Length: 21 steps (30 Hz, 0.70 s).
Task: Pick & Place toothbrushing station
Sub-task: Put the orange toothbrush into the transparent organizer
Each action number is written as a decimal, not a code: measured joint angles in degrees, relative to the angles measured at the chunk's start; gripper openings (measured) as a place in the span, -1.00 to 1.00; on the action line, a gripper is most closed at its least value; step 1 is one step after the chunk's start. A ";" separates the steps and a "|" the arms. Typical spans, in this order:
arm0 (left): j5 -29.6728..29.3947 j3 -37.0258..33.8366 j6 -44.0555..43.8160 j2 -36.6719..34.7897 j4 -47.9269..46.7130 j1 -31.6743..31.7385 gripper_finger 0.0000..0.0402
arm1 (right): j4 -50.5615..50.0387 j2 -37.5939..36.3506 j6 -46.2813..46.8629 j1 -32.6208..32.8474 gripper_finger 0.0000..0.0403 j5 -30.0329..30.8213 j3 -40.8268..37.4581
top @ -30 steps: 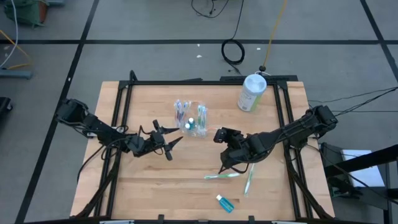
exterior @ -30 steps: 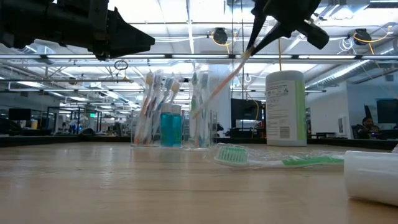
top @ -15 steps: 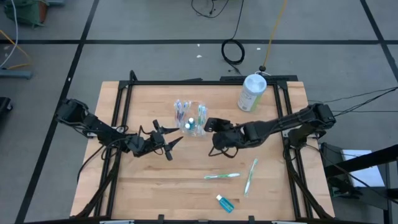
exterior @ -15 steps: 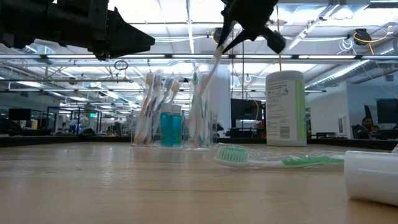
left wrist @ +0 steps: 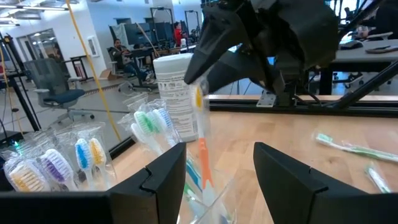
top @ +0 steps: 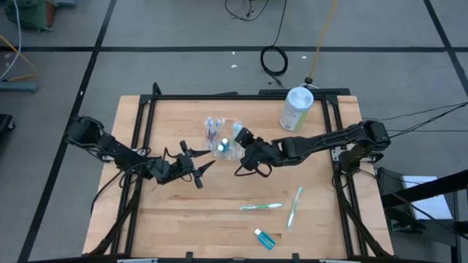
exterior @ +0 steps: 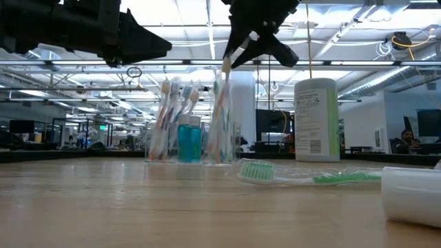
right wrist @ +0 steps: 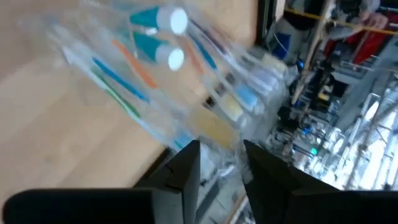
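Toothbrushing station (top: 224, 139) sits toward 12 o'clock of table (top: 175, 219) centre in the high view, right gripper (top: 238, 140) directly at its 3 o'clock, left gripper (top: 207, 169) apart at its 7 o'clock, jaws parted on nothing. Low view: right gripper above the station's right end, an orange toothbrush (exterior: 222, 103) upright beneath, jaw state cannot tell. Left wrist view: that brush inside the clear holder.

The right arm is reaching across toward the table's middle, its right gripper (top: 243, 137) raised with fingers parted, while the left gripper (top: 205, 166) is hovering nearby, fingers also apart.
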 joint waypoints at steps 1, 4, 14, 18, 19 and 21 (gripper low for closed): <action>-0.02 0.00 -0.03 0.00 -0.02 0.04 -0.05 | 0.08 -0.06 0.03 -0.13 -0.46 -1.32 0.02; 0.00 0.00 -0.19 0.00 -0.04 0.17 -0.05 | 2.39 0.12 0.95 -0.38 -0.39 -3.50 -0.02; 0.08 0.00 -0.30 0.00 -0.17 0.15 -0.05 | 5.70 0.07 18.52 -2.17 -0.25 -3.42 0.00; 0.13 0.00 -0.48 0.00 -0.17 0.15 -0.05 | 5.68 0.07 29.99 -2.84 -0.27 -3.36 0.00; 0.14 0.00 -0.48 0.00 -0.17 0.16 -0.05 | 5.69 0.07 31.85 -3.01 -0.27 -3.33 0.00; 0.13 0.00 -0.48 0.00 -0.17 0.15 -0.05 | 5.66 0.07 34.22 -3.02 -0.28 -1.91 0.00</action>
